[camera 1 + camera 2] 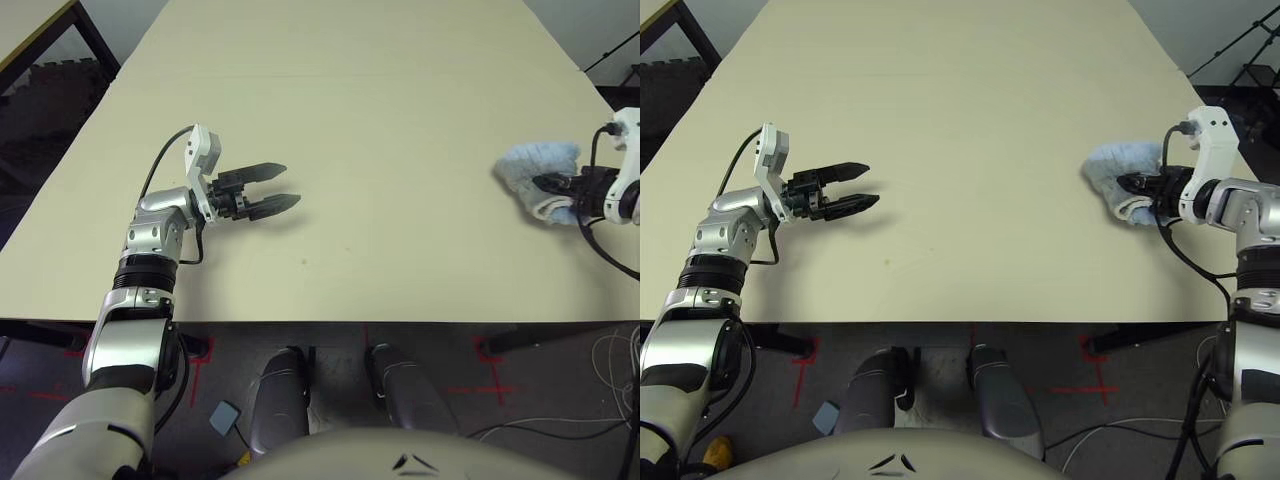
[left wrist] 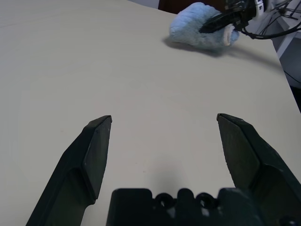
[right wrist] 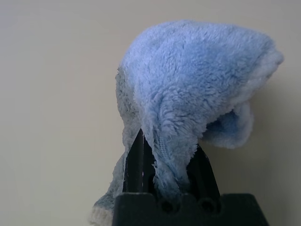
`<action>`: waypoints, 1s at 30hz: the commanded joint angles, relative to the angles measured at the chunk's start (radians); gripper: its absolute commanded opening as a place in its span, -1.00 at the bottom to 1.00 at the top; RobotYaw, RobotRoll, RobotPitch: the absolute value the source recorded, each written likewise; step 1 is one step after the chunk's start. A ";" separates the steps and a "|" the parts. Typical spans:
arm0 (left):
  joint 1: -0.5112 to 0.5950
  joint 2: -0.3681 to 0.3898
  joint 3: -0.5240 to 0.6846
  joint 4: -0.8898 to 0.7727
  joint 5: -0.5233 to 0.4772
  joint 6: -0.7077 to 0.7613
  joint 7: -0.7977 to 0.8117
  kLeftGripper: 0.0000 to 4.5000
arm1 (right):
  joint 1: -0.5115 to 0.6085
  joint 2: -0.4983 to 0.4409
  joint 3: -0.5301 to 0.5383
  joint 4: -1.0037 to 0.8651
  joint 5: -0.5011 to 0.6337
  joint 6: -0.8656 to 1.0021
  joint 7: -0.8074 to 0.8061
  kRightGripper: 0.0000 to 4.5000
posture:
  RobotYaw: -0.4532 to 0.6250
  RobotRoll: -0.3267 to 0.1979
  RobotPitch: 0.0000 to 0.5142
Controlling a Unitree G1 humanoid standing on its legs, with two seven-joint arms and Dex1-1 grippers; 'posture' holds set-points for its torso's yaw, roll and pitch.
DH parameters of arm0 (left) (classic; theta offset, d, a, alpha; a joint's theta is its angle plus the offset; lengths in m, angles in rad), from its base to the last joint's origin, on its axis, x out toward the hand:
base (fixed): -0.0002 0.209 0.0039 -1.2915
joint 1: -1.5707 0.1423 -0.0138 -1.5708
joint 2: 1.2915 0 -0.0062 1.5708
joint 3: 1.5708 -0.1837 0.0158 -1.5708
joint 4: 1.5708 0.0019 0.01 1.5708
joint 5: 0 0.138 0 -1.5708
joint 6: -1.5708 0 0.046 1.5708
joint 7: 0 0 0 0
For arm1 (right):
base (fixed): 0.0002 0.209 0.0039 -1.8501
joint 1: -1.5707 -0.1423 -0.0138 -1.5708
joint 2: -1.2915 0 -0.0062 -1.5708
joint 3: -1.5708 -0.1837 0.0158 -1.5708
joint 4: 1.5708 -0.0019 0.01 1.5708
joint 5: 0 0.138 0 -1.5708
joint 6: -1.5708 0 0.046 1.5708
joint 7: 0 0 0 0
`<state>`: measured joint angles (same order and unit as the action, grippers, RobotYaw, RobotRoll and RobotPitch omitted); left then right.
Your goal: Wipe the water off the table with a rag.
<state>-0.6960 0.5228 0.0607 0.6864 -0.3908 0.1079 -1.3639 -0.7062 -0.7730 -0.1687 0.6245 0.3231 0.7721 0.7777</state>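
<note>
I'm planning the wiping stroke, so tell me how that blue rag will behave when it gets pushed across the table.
Probably floppy: the rag droops in folds over the right pincer shut on it, so it may bunch or roll under when pushed. Its fluffy terry pile suggests it is light and drags on the smooth table rather than sliding freely. Being soft, it is unlikely to be damaged.
</note>
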 commanded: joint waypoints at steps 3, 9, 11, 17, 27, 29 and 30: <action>-0.003 0.007 0.008 0.020 0.015 -0.010 0.002 1.00 | -0.056 0.026 0.009 0.128 -0.060 -0.101 -0.048 -0.96 | -0.64 0.25 -0.49; 0.002 0.010 0.011 0.013 0.014 -0.008 0.005 1.00 | -0.079 0.028 0.026 0.178 -0.103 -0.131 -0.040 -0.54 | -0.64 0.25 -0.49; 0.003 0.012 0.013 0.012 0.014 -0.007 0.005 1.00 | -0.086 0.018 0.031 0.166 -0.110 -0.129 -0.027 -0.23 | -0.64 0.25 -0.49; -0.004 0.015 0.016 0.020 0.015 -0.008 0.005 1.00 | -0.104 -0.071 0.080 0.050 -0.127 -0.080 0.087 0.79 | -0.62 0.25 -0.49; -0.042 0.002 0.062 0.061 -0.002 -0.022 0.069 1.00 | -0.164 -0.221 0.033 0.050 -0.133 -0.074 0.118 0.99 | -0.64 0.25 -0.50; -0.062 -0.017 0.099 0.097 0.005 -0.074 0.167 1.00 | -0.140 -0.206 -0.021 0.083 -0.126 -0.164 0.054 0.99 | -0.64 0.25 -0.49; -0.072 -0.027 0.116 0.124 0.016 -0.112 0.225 1.00 | -0.123 -0.192 -0.054 0.093 -0.115 -0.211 0.025 0.99 | -0.64 0.25 -0.49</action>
<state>-0.7610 0.5064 0.1470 0.7660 -0.3904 0.0477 -1.2195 -0.8516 -0.9739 -0.1708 0.6887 0.1980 0.6309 0.8496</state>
